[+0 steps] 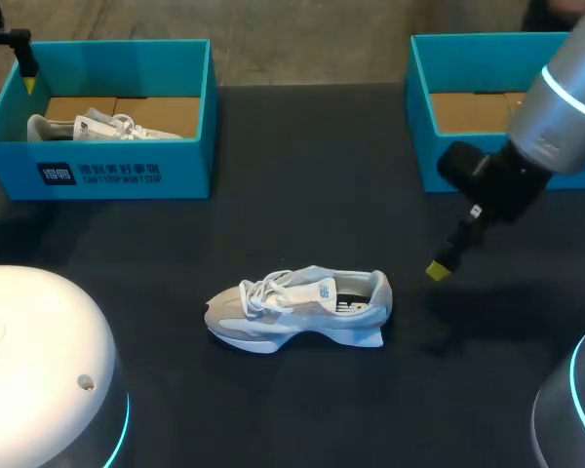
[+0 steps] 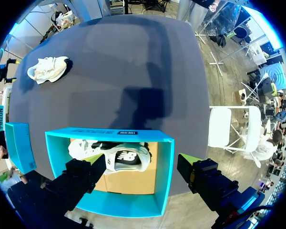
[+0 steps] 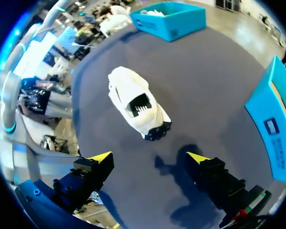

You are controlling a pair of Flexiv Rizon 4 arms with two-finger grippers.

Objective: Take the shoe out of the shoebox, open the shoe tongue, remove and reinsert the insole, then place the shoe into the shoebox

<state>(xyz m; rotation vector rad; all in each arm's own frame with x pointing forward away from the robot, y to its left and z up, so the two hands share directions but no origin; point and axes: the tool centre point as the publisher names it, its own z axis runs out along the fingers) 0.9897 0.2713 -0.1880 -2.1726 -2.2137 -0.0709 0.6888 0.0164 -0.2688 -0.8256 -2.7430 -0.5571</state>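
The right gripper, fingers spread and empty, hangs right of centre near the heel of the white-and-grey mesh sneaker, which stands mid-frame on the dark table. The left gripper, likewise spread, hovers over the upper-left teal cardboard shoebox.

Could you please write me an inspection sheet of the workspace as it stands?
Surface: dark table top.
Job's things: white and grey lace-up sneaker stands on its sole mid-table, outside both boxes; teal cardboard shoebox at left holds a second white sneaker; teal cardboard shoebox at right shows only brown floor where visible.
Clutter: nothing seen.
Grippers: left gripper open above the left shoebox; right gripper open, above the table, the sneaker's heel ahead of it.
Cables: nothing seen.
Surroundings: concrete floor, white chairs and people beyond the table.
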